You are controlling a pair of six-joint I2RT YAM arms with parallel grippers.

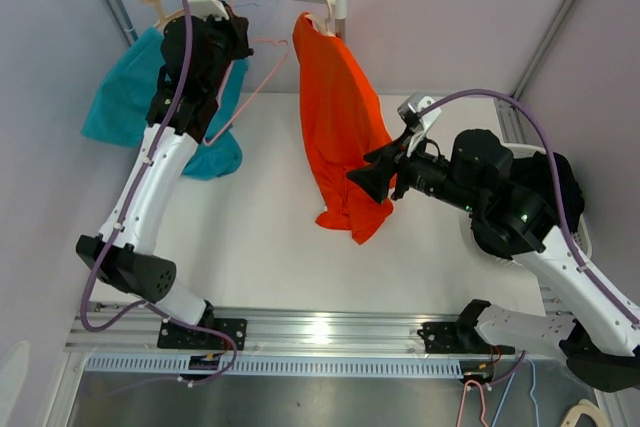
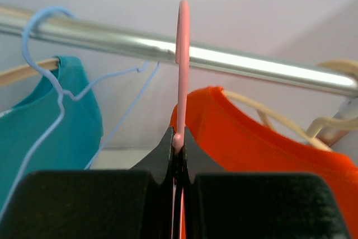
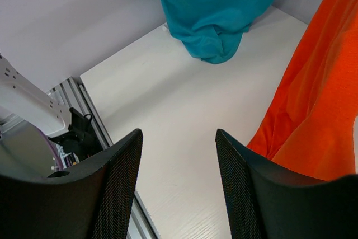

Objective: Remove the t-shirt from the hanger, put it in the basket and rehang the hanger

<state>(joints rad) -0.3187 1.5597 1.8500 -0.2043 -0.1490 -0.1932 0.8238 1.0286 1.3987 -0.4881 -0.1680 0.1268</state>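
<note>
Orange t-shirt (image 1: 340,127), teal t-shirt (image 1: 120,107), pink hanger (image 2: 182,54), white table (image 1: 260,237).

We see a polished metal rail (image 2: 251,65) catching glare, a smooth glossy pink hanger (image 2: 182,54), and soft matt cloth in the orange t-shirt (image 2: 268,149) and teal shirt (image 2: 56,121). The white worktop (image 3: 184,110) looks matt, faintly grained; the right fingers (image 3: 120,166) are matt black, finely dimpled.
</note>
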